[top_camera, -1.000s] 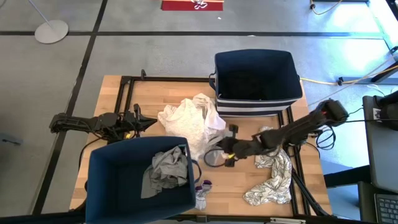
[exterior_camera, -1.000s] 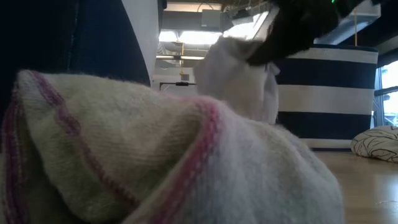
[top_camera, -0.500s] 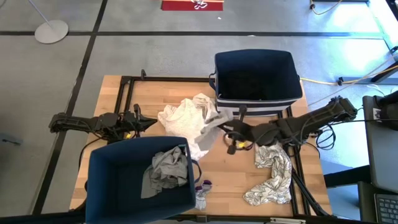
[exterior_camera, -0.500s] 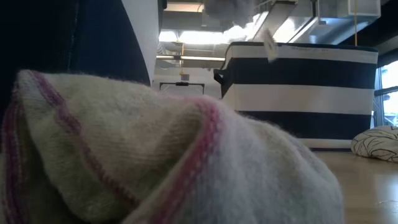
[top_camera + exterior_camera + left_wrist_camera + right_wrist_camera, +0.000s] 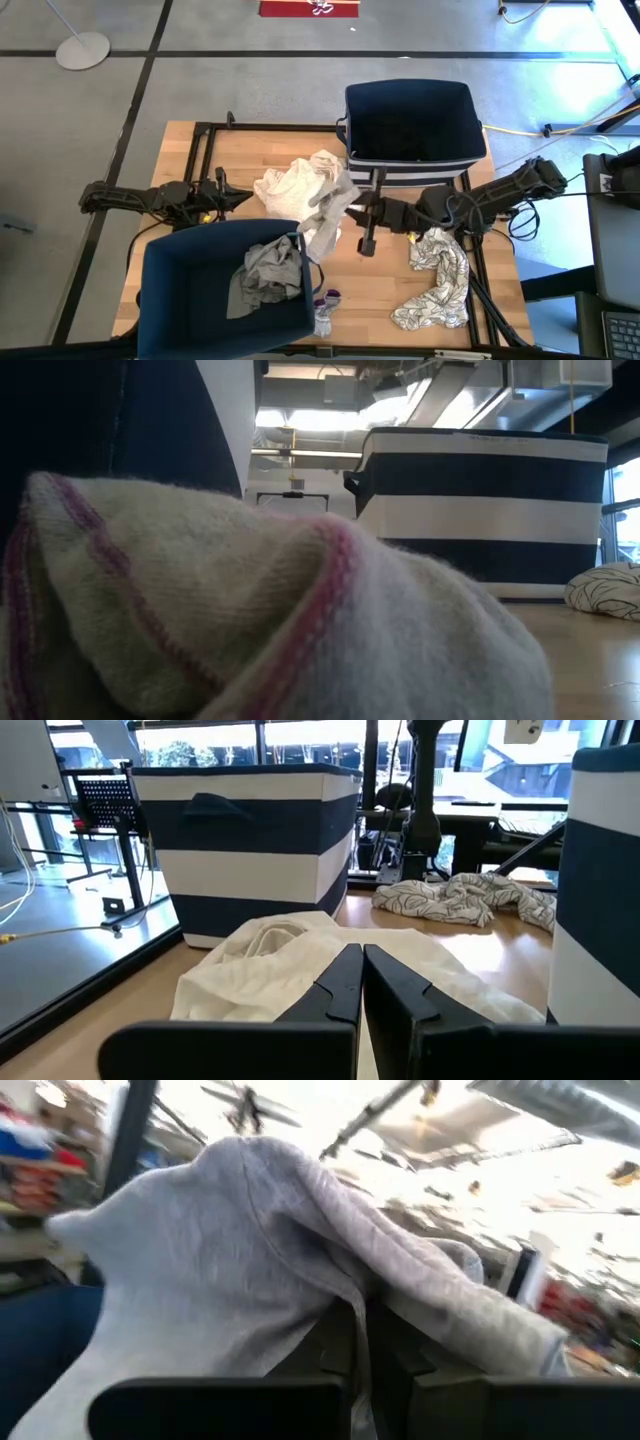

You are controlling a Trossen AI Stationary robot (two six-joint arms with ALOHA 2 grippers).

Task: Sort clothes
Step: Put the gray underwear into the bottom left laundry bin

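At the left edge of the surface (image 5: 235, 150) in the high view, the left claw (image 5: 238, 198) waits with its fingers pressed together, empty, pointing toward the white garment (image 5: 290, 195) heaped at frame centre. Below it, the lower-left navy bin (image 5: 180, 290) already holds a heather grey garment (image 5: 265, 272), so at least one piece looks sorted. A small cream piece with pink trim (image 5: 325, 310) lies at the bin's right corner on the bottom edge of the surface, and it fills the low view.

Just right of centre, the right claw (image 5: 352, 208) is closed on a light grey garment (image 5: 332, 200), lifted above the white heap; its wrist view shows the grey cloth (image 5: 250, 1270) draped over the pinched fingers. The striped navy bin (image 5: 410, 125) at upper centre-right appears empty from above. At lower right, the white garment with dark squiggly print (image 5: 435, 285) lies untouched on the surface.

By my reading the sort is early to midway: one grey item binned, a second in hand, with the white heap, the printed piece and the small cream piece left to place.
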